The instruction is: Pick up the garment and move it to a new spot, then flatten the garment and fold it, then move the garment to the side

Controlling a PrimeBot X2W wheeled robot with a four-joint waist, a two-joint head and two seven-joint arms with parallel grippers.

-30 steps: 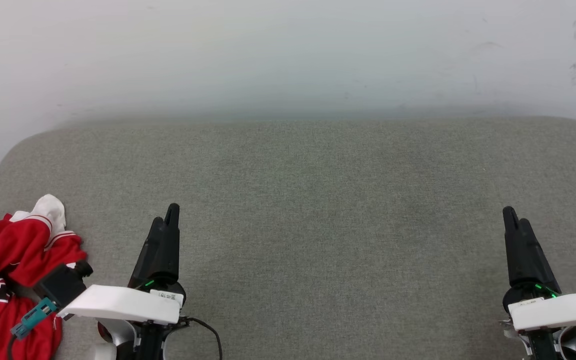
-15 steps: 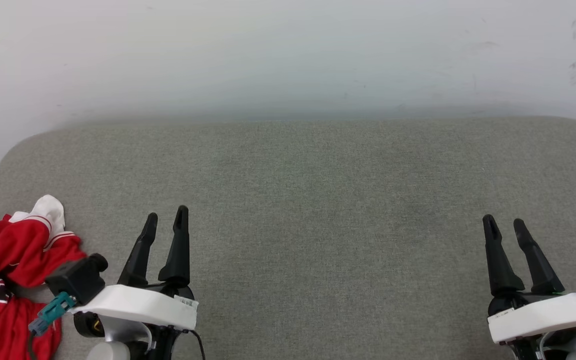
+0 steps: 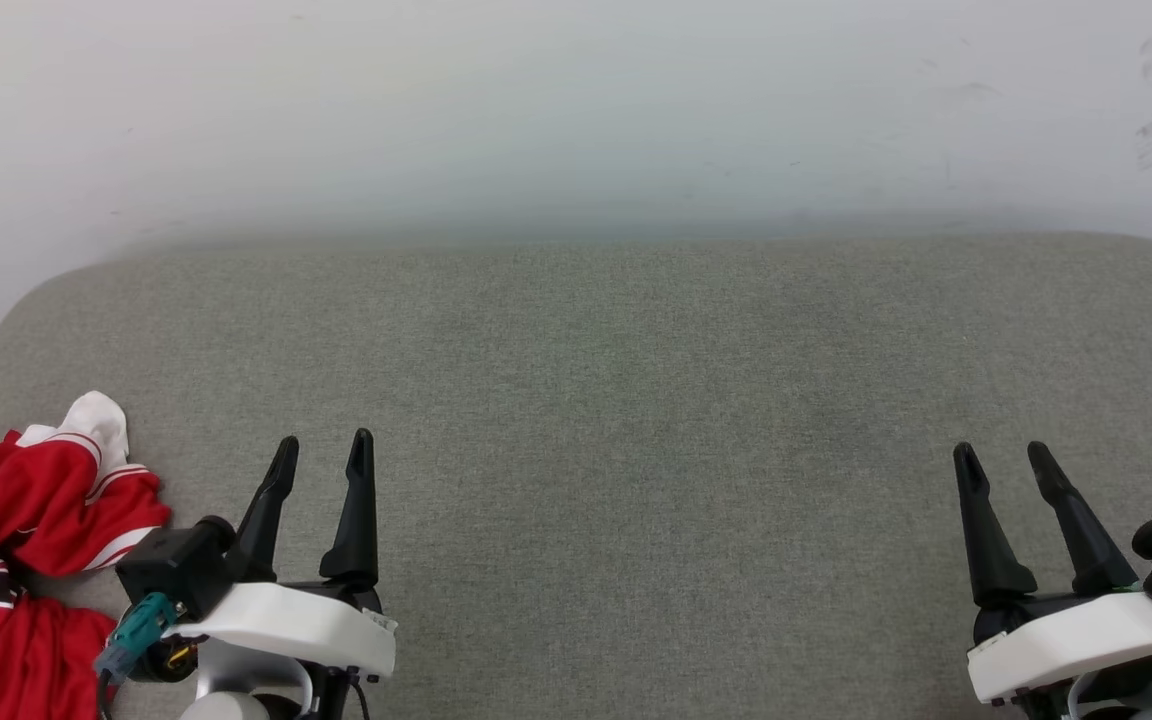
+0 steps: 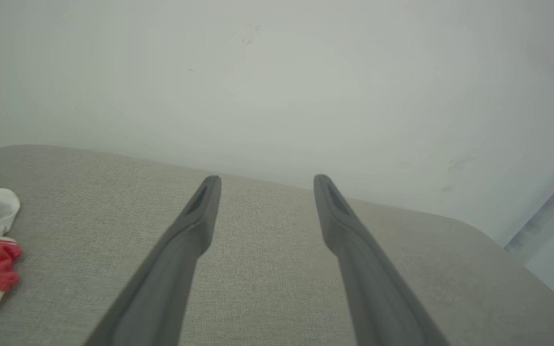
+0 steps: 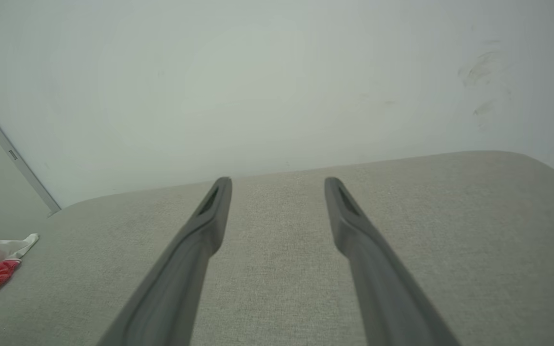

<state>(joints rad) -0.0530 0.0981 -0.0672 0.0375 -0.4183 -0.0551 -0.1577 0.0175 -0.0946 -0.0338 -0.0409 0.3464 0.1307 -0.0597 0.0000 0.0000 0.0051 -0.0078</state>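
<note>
Red jersey [image 3: 16, 500] lies crumpled at left; left gripper [image 3: 326, 437] and right gripper [image 3: 998, 448], both spread empty, might pinch just one layer

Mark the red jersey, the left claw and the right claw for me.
red jersey [image 3: 16, 500], head view, on the crumpled red body fabric.
left claw [image 3: 326, 438], head view, midway between its two open fingertips.
right claw [image 3: 998, 448], head view, midway between its two open fingertips.

1 garment [image 3: 26, 500], 2 hands (L hand [image 3: 326, 437], R hand [image 3: 998, 446]), 1 gry cushion [image 3: 636, 380]
</note>
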